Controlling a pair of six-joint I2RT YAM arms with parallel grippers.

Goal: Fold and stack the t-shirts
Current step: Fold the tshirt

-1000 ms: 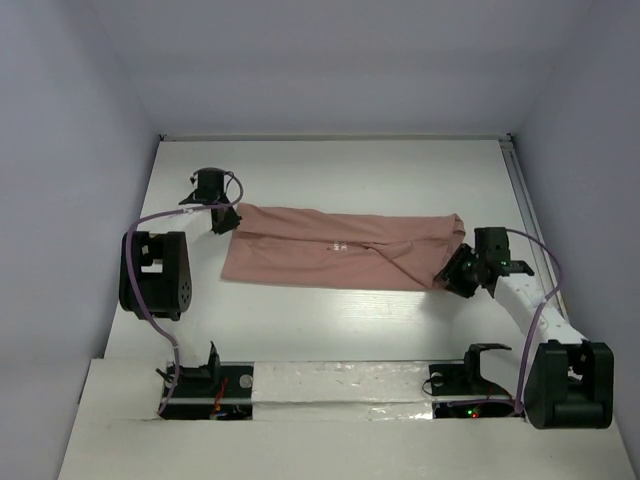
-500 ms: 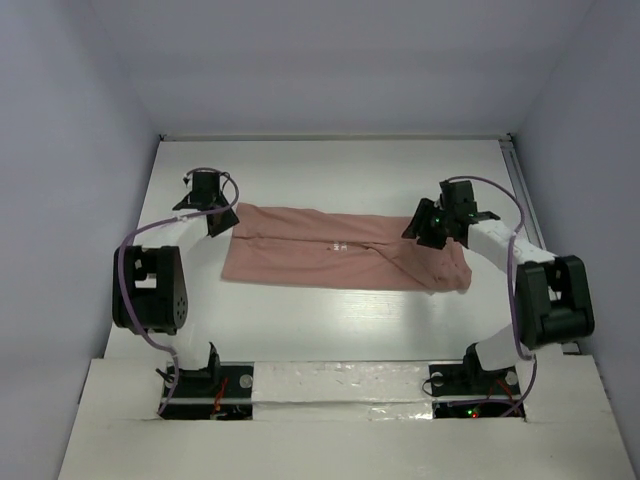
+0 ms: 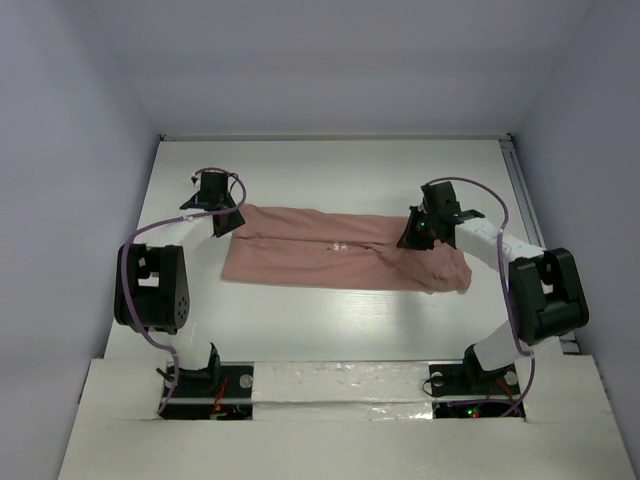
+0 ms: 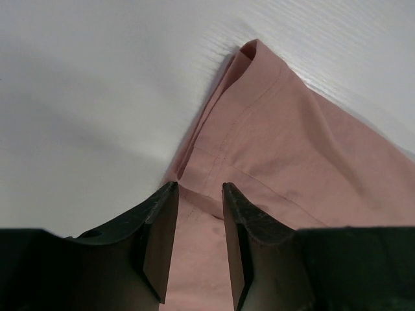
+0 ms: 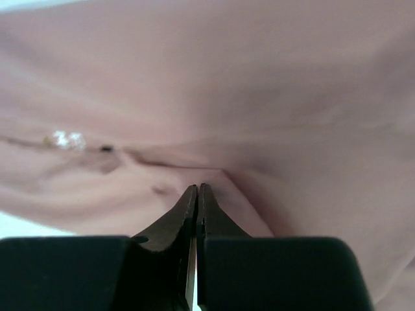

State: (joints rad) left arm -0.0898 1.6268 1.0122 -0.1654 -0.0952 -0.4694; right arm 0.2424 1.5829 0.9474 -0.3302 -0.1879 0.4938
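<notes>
T-shirt [image 3: 330, 258], a long pink band lying across the table [image 3: 330, 170] between my arms. My left gripper [image 4: 198, 189] stands parted over the left hemmed corner, holding nothing. My right gripper [image 5: 196, 188] is clenched at a crease near the right end; whether cloth is caught there I cannot tell. Risk: a pinch that takes only the top layer, or none, would skew or bunch the next fold.

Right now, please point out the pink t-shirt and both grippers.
pink t-shirt [image 3: 320, 262]: top view, cloth middle.
left gripper [image 4: 199, 188]: left wrist view, between fingertips.
right gripper [image 5: 196, 187]: right wrist view, shut fingertips.
</notes>
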